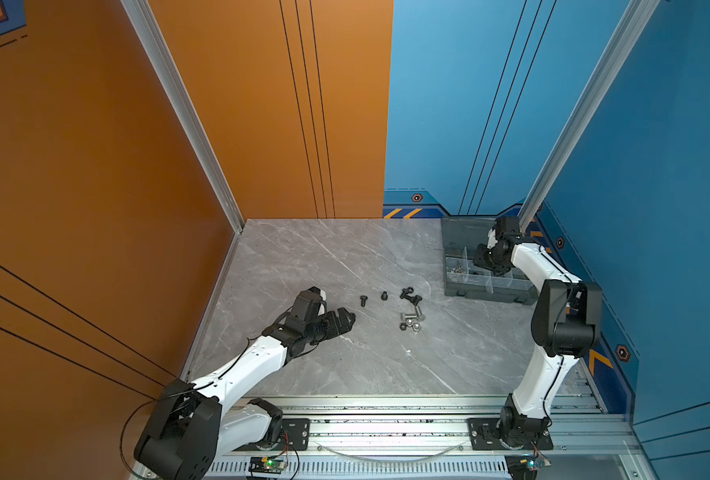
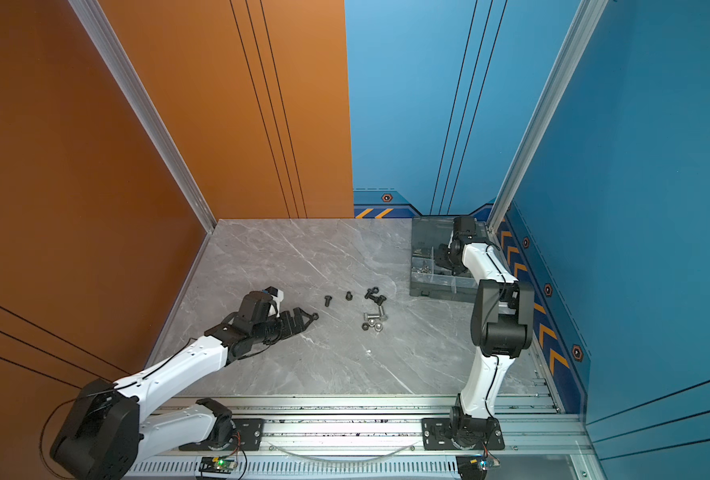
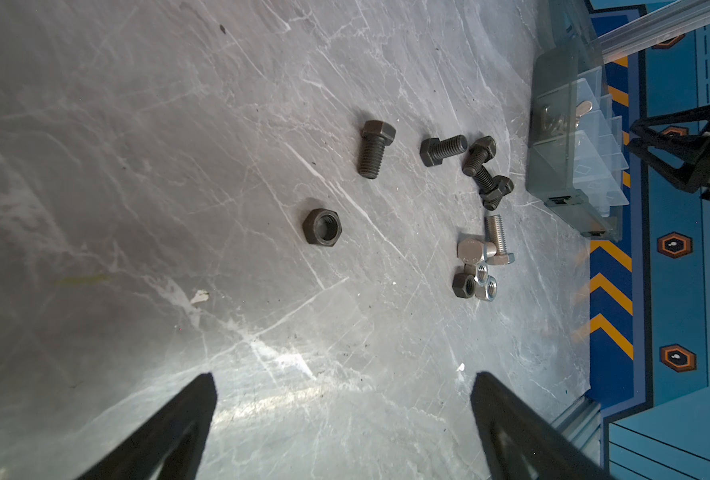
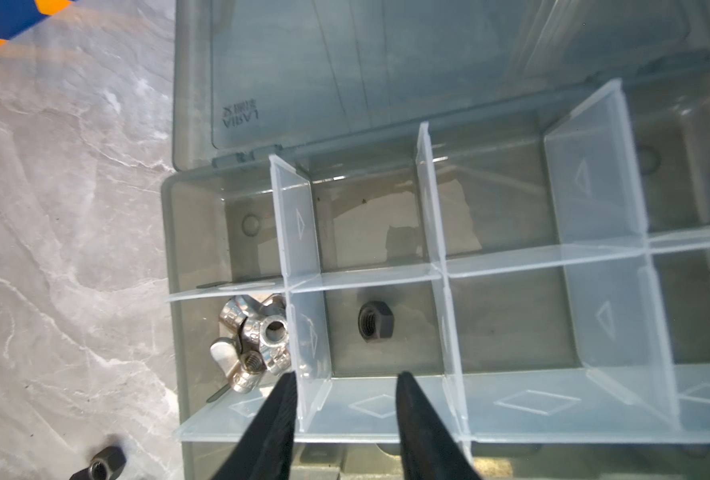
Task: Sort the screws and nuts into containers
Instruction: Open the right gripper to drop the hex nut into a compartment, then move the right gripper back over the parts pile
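The containers are compartments of a smoky-grey organiser box [image 1: 490, 296] [image 2: 440, 293] [image 4: 170, 232], lid open, at the back right. My right gripper [image 4: 347, 376] [image 1: 483, 261] hovers over it, open and empty. Below it a black nut [image 4: 376, 322] lies in one compartment, and silver wing nuts [image 4: 253, 340] fill the neighbouring one. Black screws [image 3: 373, 147] [image 1: 363, 300], silver screws [image 3: 498, 239] [image 1: 417, 311] and small nuts [image 3: 482, 282] [image 1: 409, 327] lie loose mid-table. A lone black nut [image 3: 322, 226] sits nearest my left gripper [image 3: 343, 378] [image 1: 345, 318], which is open, empty and low over the table.
A dark hex nut [image 4: 103, 465] lies on the marble table [image 1: 324, 257] just outside the box's corner. Orange and blue walls close in the left, back and right. An aluminium rail [image 1: 386, 419] carrying both arm bases runs along the front edge.
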Robot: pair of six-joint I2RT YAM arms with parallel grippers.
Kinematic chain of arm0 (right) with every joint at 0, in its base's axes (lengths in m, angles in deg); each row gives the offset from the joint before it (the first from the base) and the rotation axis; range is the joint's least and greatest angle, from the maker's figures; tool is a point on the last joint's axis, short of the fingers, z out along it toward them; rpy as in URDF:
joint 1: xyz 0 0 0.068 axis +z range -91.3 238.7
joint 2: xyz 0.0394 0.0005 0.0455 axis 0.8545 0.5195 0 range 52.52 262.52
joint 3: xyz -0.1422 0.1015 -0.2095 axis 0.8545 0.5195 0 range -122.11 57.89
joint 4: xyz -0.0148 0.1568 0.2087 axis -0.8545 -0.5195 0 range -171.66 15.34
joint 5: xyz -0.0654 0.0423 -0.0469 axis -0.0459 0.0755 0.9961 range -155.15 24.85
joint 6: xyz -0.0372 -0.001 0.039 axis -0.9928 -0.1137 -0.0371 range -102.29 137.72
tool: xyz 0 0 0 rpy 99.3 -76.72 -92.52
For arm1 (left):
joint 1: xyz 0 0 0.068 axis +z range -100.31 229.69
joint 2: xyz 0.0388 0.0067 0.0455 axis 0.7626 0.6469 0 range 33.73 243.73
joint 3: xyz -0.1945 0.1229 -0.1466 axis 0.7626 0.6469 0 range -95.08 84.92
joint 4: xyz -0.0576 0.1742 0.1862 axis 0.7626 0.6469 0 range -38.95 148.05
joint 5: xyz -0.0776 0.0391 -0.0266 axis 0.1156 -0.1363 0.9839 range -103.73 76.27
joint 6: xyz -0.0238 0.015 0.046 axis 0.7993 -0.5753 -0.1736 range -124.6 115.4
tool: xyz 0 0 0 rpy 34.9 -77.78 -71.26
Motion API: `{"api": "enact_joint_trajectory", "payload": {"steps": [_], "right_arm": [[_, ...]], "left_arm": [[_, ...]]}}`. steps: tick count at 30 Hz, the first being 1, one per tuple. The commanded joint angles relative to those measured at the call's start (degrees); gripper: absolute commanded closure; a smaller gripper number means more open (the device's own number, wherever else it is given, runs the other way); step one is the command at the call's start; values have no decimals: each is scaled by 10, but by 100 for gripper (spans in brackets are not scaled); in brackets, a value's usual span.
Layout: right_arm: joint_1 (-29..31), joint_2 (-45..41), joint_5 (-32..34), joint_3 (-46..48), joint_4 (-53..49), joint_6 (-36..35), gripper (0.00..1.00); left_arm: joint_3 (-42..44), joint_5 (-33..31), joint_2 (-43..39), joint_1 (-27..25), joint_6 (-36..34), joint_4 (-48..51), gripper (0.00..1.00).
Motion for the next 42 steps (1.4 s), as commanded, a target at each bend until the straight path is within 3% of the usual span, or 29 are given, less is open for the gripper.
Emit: {"api": "enact_joint_trajectory", "payload": {"steps": [1, 9, 13, 21, 23, 29, 36, 42], "right_arm": [[-5, -11, -34, -19, -39, -18, 56], [46, -109, -144, 38, -33, -58, 52], [123, -159, -131, 75, -36, -70, 50], [301, -203, -76, 170, 54, -2, 49], [345, -197, -39, 191, 81, 18, 49], [422, -134, -19, 191, 140, 70, 48], [500, -41, 47, 105, 105, 98, 48], [524, 8, 87, 52, 67, 187, 48]], "left_arm": [[-13, 1, 2, -3, 3, 10, 2], [-14, 2, -1, -5, 3, 11, 2], [-16, 2, 1, -6, 3, 10, 2], [-14, 5, 9, -5, -2, 6, 2], [-11, 8, 12, -6, -2, 2, 2], [1, 16, 17, 0, 1, -18, 2], [21, 28, -3, 16, 5, -25, 2], [31, 32, -35, 42, -9, 4, 2]]}}
